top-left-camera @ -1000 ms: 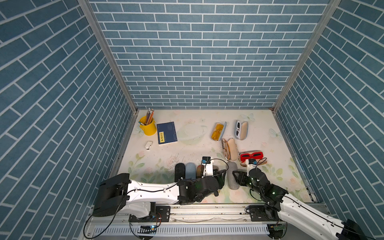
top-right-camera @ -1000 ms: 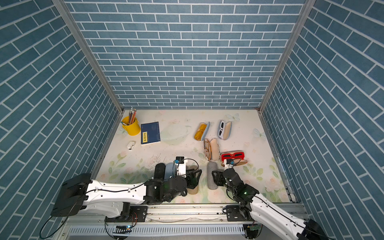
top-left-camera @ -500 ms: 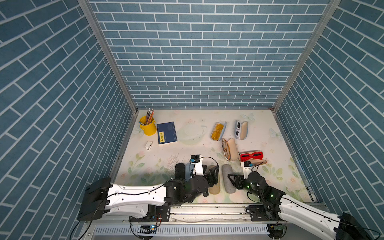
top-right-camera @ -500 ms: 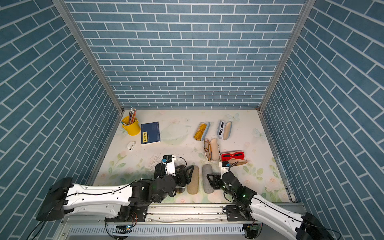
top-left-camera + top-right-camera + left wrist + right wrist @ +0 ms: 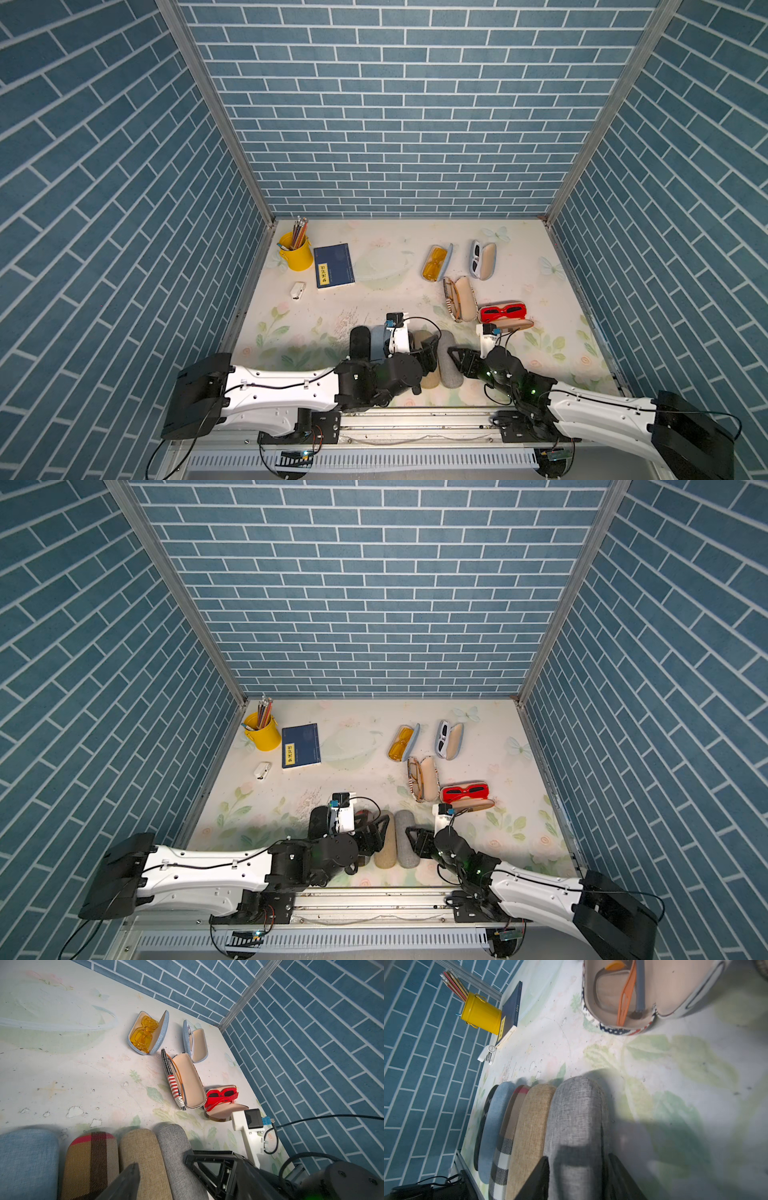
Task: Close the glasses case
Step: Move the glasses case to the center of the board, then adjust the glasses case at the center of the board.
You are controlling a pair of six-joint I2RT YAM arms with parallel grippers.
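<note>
Collision risk: right tool (image 5: 578, 1159), clamped on grey case (image 5: 575, 1109), may shove it against tan case (image 5: 141, 1159) at 9 o'clock, beneath the wide-spread left tool (image 5: 376, 833).

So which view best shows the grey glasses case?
Right wrist: the grey case is close up, the right gripper closed on its end. Left wrist shows it partly behind that gripper; both top views show it small beside the tan case.
</note>
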